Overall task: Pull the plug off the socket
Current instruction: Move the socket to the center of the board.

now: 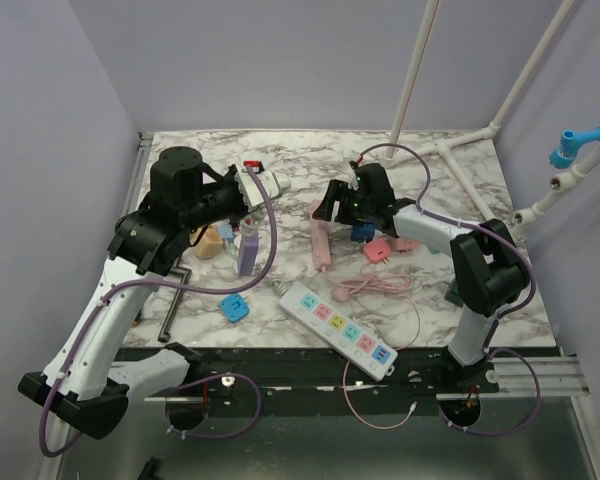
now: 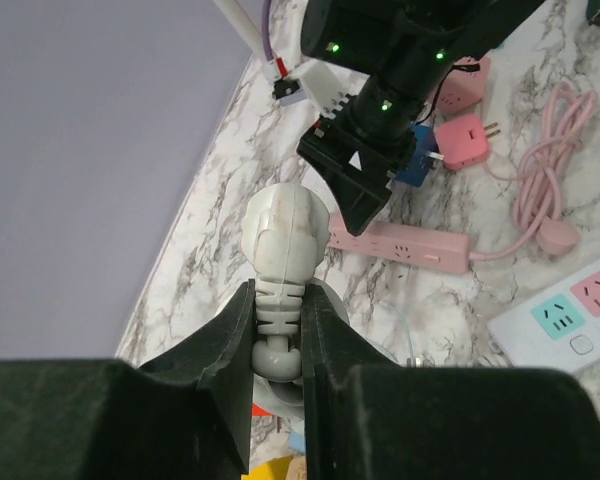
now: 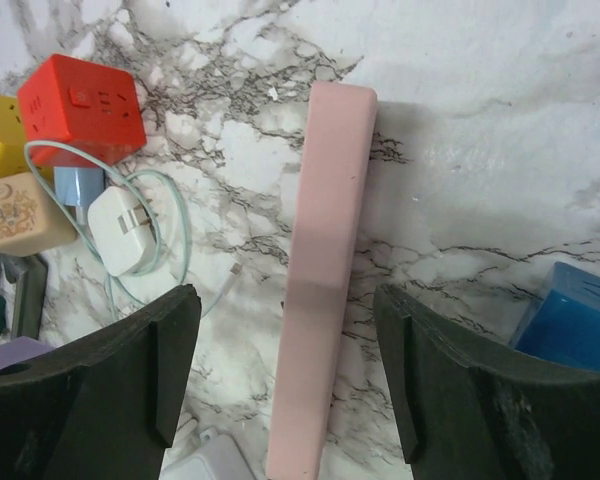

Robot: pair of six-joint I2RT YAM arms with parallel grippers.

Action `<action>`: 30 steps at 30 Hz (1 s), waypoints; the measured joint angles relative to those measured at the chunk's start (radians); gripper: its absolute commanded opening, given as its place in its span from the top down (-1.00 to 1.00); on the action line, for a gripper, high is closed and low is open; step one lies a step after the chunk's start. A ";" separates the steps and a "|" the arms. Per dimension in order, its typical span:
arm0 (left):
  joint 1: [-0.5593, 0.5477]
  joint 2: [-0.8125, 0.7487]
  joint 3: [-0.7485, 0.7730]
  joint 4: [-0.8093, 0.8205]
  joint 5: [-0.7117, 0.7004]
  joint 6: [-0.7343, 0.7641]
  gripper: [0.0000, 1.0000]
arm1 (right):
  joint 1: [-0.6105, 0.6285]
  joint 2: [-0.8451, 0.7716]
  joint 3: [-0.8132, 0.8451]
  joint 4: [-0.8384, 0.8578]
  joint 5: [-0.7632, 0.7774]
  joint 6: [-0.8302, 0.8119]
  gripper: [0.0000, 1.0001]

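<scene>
Left claw (image 2: 280,305) clamped tight on the ribbed neck of the white plug (image 2: 285,225), head projecting past the fingertips. Right claw (image 3: 285,310) stands spread wide, holding nothing; pink power strip (image 3: 320,230) lies between its fingers, touching neither.

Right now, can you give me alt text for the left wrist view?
The left hand is shut on the ribbed neck of a white plug. Beyond it, the right hand hangs over a pink power strip on the marble table.
</scene>
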 measured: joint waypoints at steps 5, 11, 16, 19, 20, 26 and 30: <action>0.002 0.094 0.103 -0.029 -0.060 -0.084 1.00 | 0.000 -0.065 0.003 -0.004 0.016 -0.011 -0.60; 0.008 0.192 0.156 0.013 -0.090 -0.165 1.00 | 0.000 -0.208 0.002 -0.017 0.061 -0.022 -0.72; 0.058 0.311 0.228 0.076 -0.032 -0.269 1.00 | 0.000 -0.335 -0.042 -0.021 0.091 -0.006 -0.81; 0.092 0.431 0.336 0.076 -0.014 -0.322 1.00 | 0.000 -0.400 -0.096 -0.027 0.116 0.004 -0.81; 0.101 0.486 0.386 0.072 -0.014 -0.336 1.00 | 0.000 -0.416 -0.111 -0.030 0.129 0.006 -0.81; 0.106 0.735 0.630 0.019 -0.074 -0.388 1.00 | 0.000 -0.513 -0.216 -0.037 0.213 0.038 -0.82; 0.106 0.864 0.742 0.006 -0.166 -0.401 1.00 | 0.000 -0.558 -0.267 -0.042 0.257 0.053 -0.83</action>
